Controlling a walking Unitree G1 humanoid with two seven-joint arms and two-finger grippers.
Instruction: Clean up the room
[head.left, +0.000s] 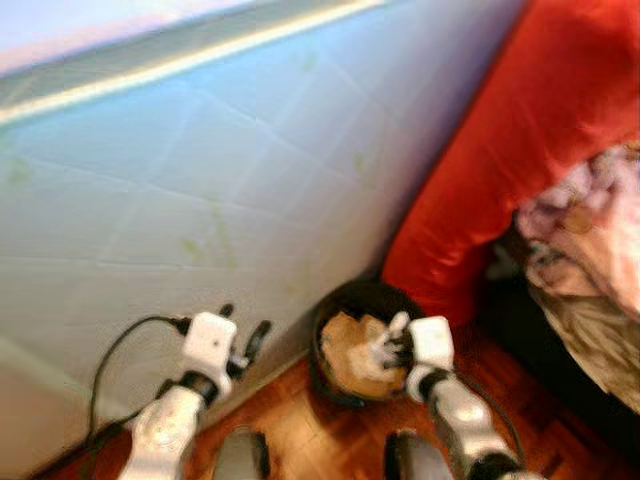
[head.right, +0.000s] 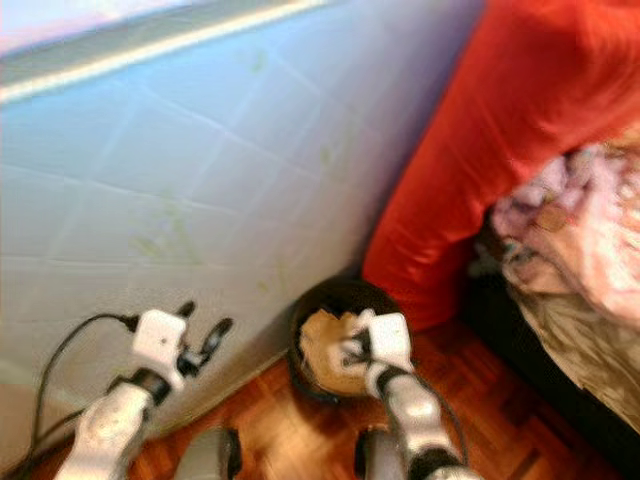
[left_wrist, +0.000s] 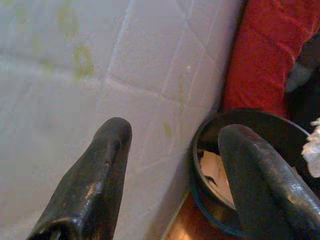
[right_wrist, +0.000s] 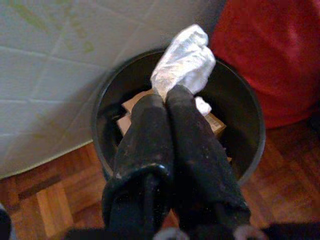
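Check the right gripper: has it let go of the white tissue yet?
Not yet. The right gripper is shut on the crumpled white tissue, holding it above the black bin, which already contains cardboard scraps.

Your right gripper hangs over the mouth of the black bin, fingers pressed together on a crumpled white tissue. Your left gripper is held beside that bin, fingers spread apart, arm bent forward.
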